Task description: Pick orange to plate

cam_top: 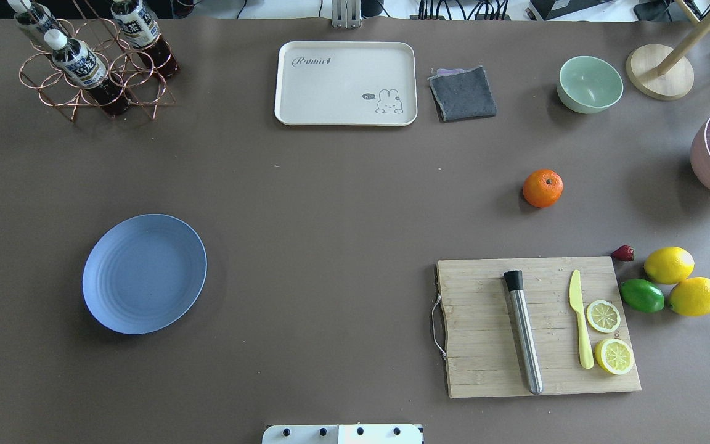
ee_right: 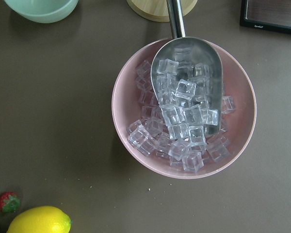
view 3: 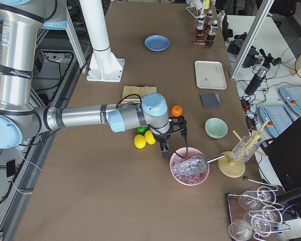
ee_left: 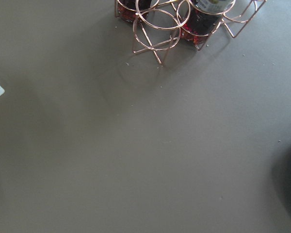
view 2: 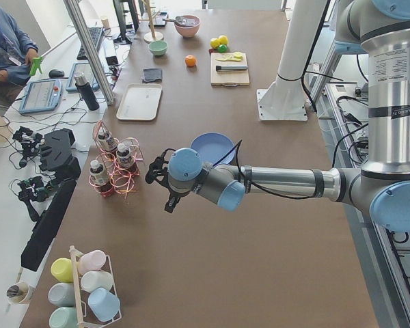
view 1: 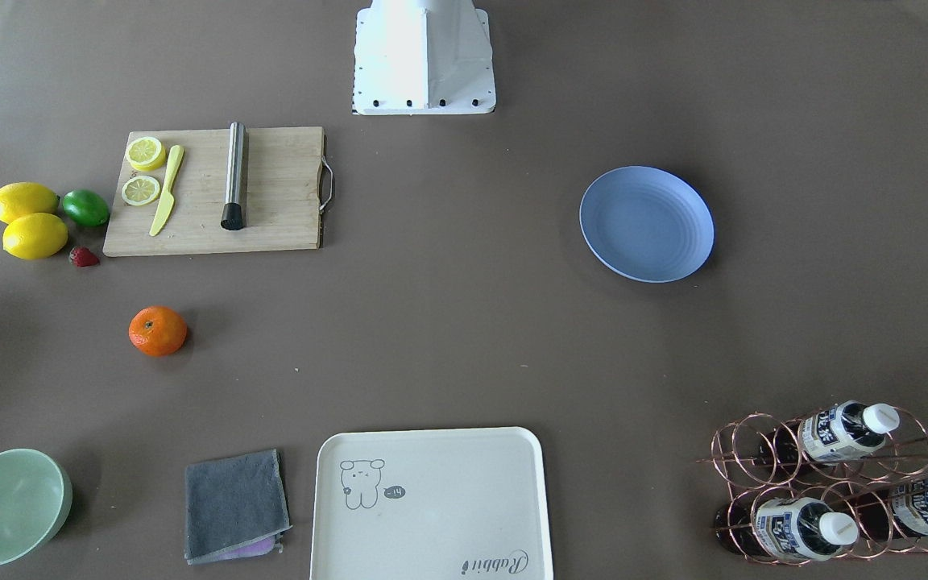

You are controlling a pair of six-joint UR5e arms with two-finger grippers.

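The orange rests alone on the brown table, between the cutting board and the green bowl. Far across the table, on the robot's left side, the periwinkle plate lies with nothing on it. My right gripper appears only in the right side view, hovering between the orange and a pink ice bowl; it is open. My left gripper appears only in the left side view, above the table between the plate and the bottle rack; it is open too.
A wooden cutting board carries a steel muddler, a yellow knife and lemon slices. Beside it lie two lemons, a lime and a strawberry. A cream tray, grey cloth, green bowl, copper bottle rack and pink ice bowl line the edges.
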